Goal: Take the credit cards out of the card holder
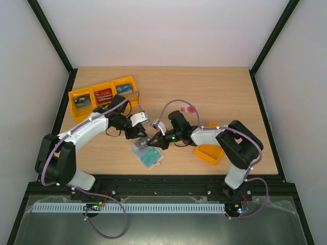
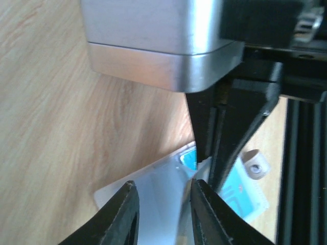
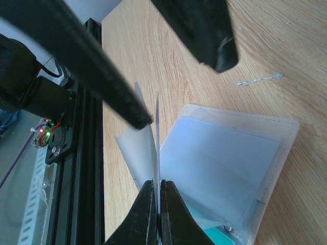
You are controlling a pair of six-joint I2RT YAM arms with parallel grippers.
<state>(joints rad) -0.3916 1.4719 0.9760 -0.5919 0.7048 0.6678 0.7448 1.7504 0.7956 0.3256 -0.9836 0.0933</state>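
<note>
Right gripper: clamped on clear sleeve of card holder, sleeve upright
Left gripper: jaws apart, empty
We advise: draw teal card straight along sleeve mouth, holder pinned

light: bright, even | shadows: soft | wrist views: blurred close-up

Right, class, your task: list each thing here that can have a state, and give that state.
card holder: open, flat on the table, one clear sleeve lifted.
teal card: inside the card holder.
white card: out, lying on the table.
left claw: open.
right claw: shut on the card holder's lifted sleeve.
</note>
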